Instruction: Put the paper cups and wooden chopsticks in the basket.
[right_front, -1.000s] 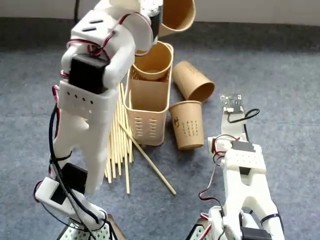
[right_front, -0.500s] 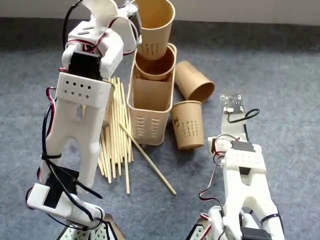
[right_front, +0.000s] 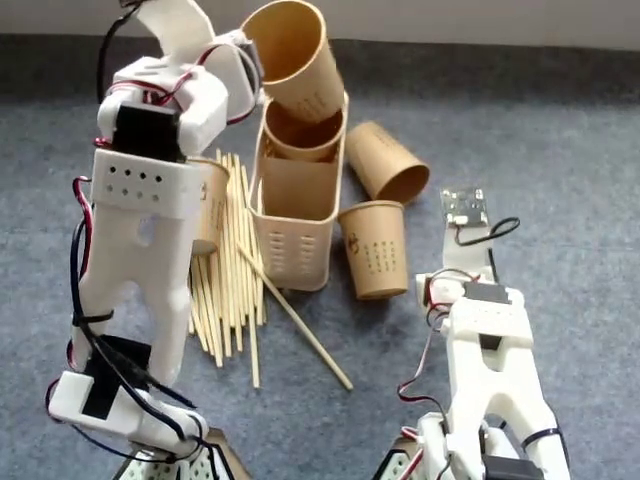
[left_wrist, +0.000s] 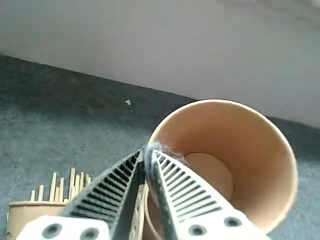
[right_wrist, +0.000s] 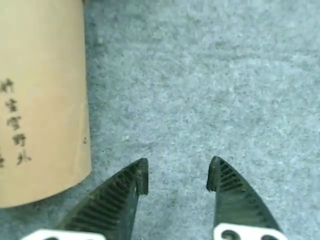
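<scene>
My left gripper (left_wrist: 147, 155) is shut on the rim of a paper cup (left_wrist: 235, 165), one finger inside and one outside. In the high view that cup (right_front: 290, 55) hangs tilted over the far end of the tan slotted basket (right_front: 295, 225), which holds another cup (right_front: 300, 130). Wooden chopsticks (right_front: 230, 290) lie piled left of the basket, one (right_front: 300, 325) slanting out in front. A third cup (right_front: 207, 205) sits by the pile. Two cups (right_front: 385, 160) (right_front: 375, 248) lie right of the basket. My right gripper (right_wrist: 177, 177) is open over the carpet beside a lying cup (right_wrist: 40, 100).
Everything rests on grey carpet (right_front: 560, 200). The left arm (right_front: 140, 250) stands tall over the chopstick pile. The right arm (right_front: 485, 330) stretches along the near right. A pale wall runs along the back.
The left arm has swung left with its cup, which went from beyond the basket's far right corner to tilted over its far end. A cup by the chopsticks came into sight. The right arm stayed still.
</scene>
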